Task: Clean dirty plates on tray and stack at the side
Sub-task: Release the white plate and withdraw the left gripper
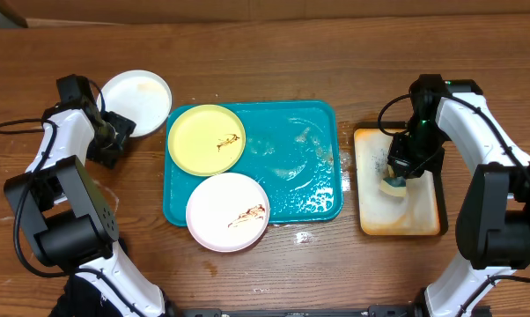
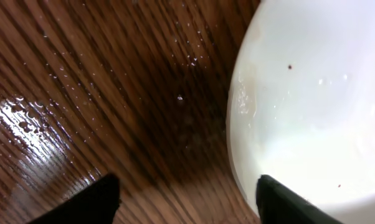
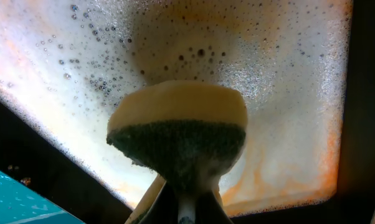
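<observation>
A white plate (image 1: 136,101) lies on the bare wood left of the teal tray (image 1: 311,189), off the tray. A pale yellow plate (image 1: 206,138) with a brown smear rests on the tray's left end. Another smeared white plate (image 1: 227,211) overhangs the tray's front left corner. My left gripper (image 1: 115,136) is open beside the off-tray plate (image 2: 312,106). One of its dark fingers (image 2: 281,202) overlaps the plate's rim, and wet wood shows between the fingers. My right gripper (image 3: 181,208) is shut on a yellow and green sponge (image 3: 178,130) above the cream tray.
The cream tray (image 1: 423,216) with a dark rim stands right of the teal tray and is covered in foam and orange residue (image 3: 268,93). Soapy water pools on the teal tray's right half. Wet patches shine on the wood near the left gripper (image 2: 19,118).
</observation>
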Tool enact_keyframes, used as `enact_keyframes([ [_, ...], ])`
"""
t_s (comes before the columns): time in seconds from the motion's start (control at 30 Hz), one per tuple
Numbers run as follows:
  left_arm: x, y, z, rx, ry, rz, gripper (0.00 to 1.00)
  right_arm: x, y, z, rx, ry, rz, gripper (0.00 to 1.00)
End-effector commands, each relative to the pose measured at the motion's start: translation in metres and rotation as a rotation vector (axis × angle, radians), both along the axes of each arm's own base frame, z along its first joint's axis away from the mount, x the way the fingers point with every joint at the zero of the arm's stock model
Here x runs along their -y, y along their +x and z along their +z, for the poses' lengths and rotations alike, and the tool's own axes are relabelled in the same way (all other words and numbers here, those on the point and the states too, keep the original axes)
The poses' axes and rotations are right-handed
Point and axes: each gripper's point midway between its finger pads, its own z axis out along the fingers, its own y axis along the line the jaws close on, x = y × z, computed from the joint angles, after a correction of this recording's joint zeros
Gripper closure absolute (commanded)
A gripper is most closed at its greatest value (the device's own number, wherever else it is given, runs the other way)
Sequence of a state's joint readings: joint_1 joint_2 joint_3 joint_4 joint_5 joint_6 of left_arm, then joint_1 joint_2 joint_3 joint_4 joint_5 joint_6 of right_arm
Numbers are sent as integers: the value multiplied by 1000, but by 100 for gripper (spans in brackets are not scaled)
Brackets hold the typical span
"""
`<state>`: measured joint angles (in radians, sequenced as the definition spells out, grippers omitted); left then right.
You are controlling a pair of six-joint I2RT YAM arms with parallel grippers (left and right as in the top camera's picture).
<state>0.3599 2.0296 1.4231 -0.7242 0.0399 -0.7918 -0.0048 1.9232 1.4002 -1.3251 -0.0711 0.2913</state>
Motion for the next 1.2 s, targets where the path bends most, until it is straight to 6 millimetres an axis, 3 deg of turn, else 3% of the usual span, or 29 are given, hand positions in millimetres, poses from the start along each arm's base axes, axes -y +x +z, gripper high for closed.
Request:
enact_keyframes([
  [0.0, -1, 5, -4, -2, 4, 17, 34, -1, 1, 5, 18, 1, 11, 96],
  [0.23, 9, 8, -25, -17, -57, -7, 33, -1, -2, 5, 6, 2, 15, 96],
  [0.3, 10, 7, -31, -27, -65, -11, 37, -1, -3, 6, 4, 9, 31, 96],
  [0.33, 12, 6, -34, -33, -73, -20, 47, -1, -4, 6, 2, 9, 32, 96],
  [0.4, 14, 4, -37, -42, -87, -27, 92, -1, -3, 6, 4, 9, 32, 96],
  [0.43, 15, 3, -37, -47, -90, -28, 96, -1, -3, 6, 4, 9, 32, 96],
  [0.67, 5, -16, -33, -115, -51, -22, 96, -1, -3, 6, 5, 10, 36, 96],
  [0.83, -18, -38, -27, -168, -22, 36, 96, -1, -3, 6, 5, 10, 36, 96],
  [1.17, -76, -96, -26, -218, -126, 248, 96, -1, -3, 6, 7, 10, 35, 96],
])
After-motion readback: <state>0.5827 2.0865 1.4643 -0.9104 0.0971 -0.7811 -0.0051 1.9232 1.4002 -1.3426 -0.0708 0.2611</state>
